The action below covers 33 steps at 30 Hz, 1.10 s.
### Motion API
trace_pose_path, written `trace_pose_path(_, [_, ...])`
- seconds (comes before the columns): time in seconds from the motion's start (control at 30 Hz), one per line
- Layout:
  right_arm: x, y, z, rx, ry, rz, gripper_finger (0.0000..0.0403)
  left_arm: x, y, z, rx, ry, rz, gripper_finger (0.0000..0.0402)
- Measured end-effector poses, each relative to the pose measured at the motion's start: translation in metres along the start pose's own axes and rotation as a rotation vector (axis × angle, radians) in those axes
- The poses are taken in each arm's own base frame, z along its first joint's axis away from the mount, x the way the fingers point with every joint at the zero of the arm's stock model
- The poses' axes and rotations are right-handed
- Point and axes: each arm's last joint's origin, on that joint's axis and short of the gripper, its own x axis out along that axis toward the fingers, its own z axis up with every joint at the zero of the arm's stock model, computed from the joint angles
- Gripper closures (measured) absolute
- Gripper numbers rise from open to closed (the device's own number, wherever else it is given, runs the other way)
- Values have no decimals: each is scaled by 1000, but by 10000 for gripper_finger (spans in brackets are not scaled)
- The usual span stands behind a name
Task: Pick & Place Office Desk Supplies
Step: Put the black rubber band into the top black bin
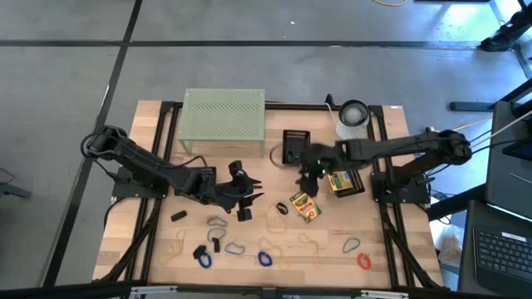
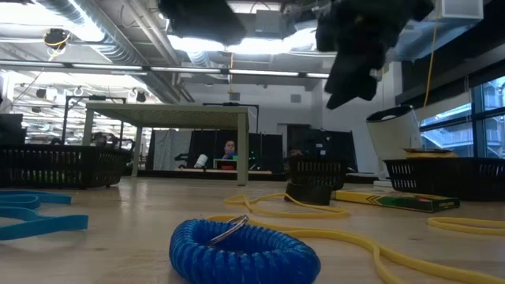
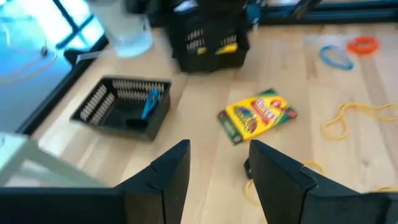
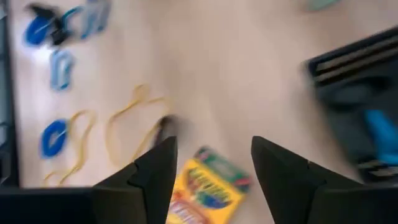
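Observation:
A yellow-green crayon box (image 1: pixel 305 205) lies flat on the wooden table, and a second one (image 1: pixel 345 181) sits in a black tray. Blue (image 1: pixel 265 259), red (image 1: pixel 364 261) and grey (image 1: pixel 218 222) loop clips, tan rubber bands (image 1: pixel 303 242) and small black clips (image 1: pixel 178 216) are scattered along the near side. My right gripper (image 1: pixel 312 174) hovers open just above the loose crayon box (image 4: pixel 205 186), which shows between its fingers. My left gripper (image 1: pixel 247 189) is open and empty over the table's middle, pointing toward that same box (image 3: pixel 257 115).
A pale-green mesh stand (image 1: pixel 223 115) stands at the far edge, with a white bin (image 1: pixel 353 116) at the far right. A black basket (image 1: pixel 295 145) holding a blue item stands between them. A small black loop and a tan rubber band lie between the two grippers.

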Motion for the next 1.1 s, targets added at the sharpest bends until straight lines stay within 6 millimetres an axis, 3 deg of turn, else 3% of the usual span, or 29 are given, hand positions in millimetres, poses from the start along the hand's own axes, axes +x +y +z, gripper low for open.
trace_pose_path(0.33, [20,56,-29,-156,-55,-64,208,3,-9,-5,14,20,-45,222])
trace_pose_path(0.53, [51,77,-37,-194,-82,-7,209,0,-14,-6,8,19,-65,221])
trace_pose_path(0.9, [112,76,-59,-325,19,-56,209,-11,-29,-10,25,11,-117,222])
trace_pose_path(1.1, [130,68,-65,-392,29,-157,209,-15,-34,-12,35,8,-132,223])
